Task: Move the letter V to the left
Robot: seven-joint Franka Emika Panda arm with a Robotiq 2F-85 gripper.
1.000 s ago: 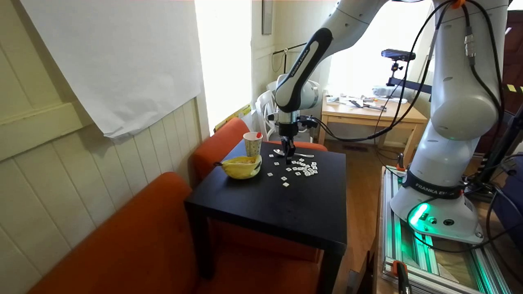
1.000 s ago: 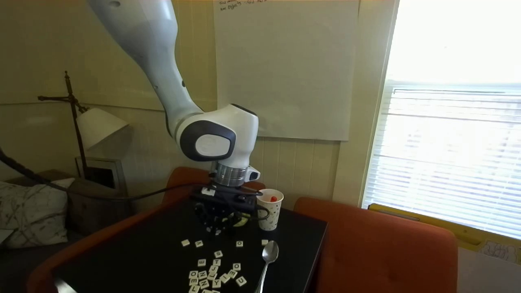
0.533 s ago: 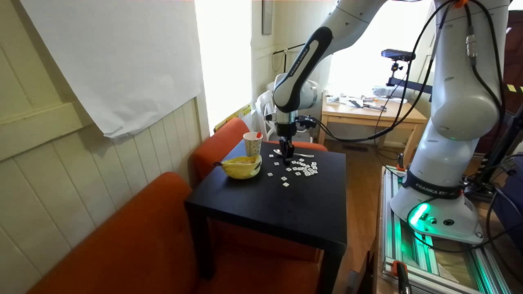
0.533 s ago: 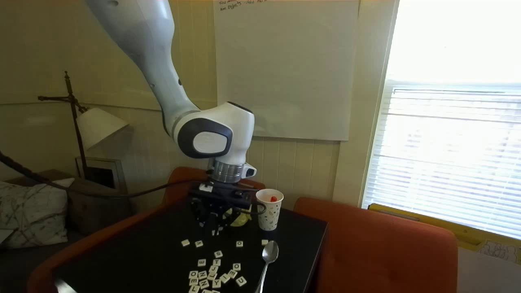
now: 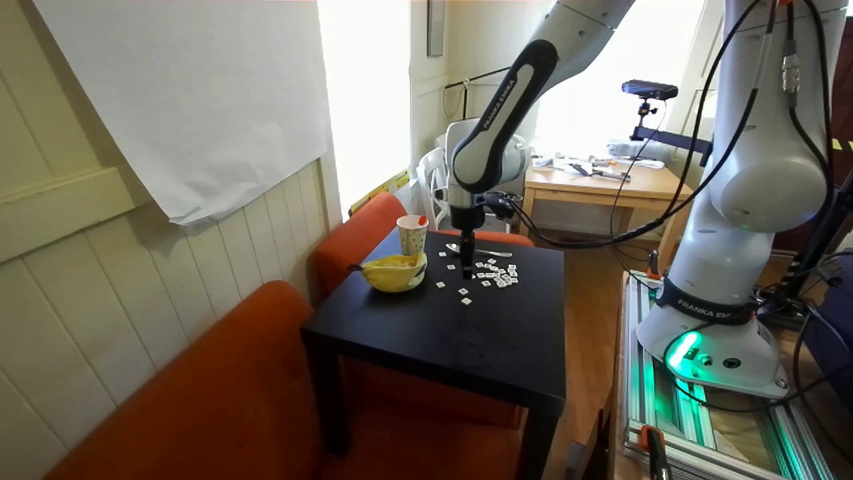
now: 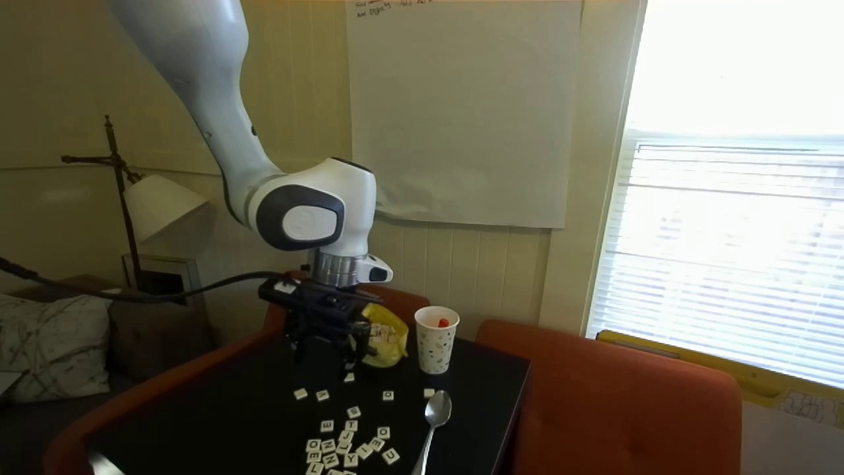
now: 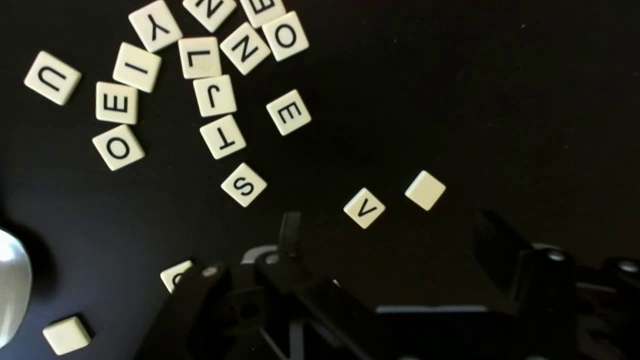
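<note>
Over the middle of the tabletop [image 6: 217, 415], the fingers [image 7: 290, 232] stand wide apart, dark surface showing between them; they do not touch it. In the wrist view the V [image 7: 364, 208] lies face up ahead of that gap, apart from both fingers, with a blank tile [image 7: 425, 190] just beside it. On the V's other side lie S [image 7: 244, 185] and a loose E [image 7: 288, 112]; T [image 7: 223, 137], J [image 7: 215, 95] and L [image 7: 200, 57] run in a rough line beyond S, more letters [image 7: 245, 48] crowding around L. In an exterior view the bowl [image 6: 390, 358] stands near the far edge, partly behind the fingers. The cup [image 6: 435, 343], something red [image 6: 444, 322] inside, stands upright closer to the far right corner. The V lies mid-tabletop, between the far edge and most letters. The spoon [image 6: 436, 415] lies near the right edge, its head toward the cup, another blank tile [image 6: 429, 392] just beside the head.
</note>
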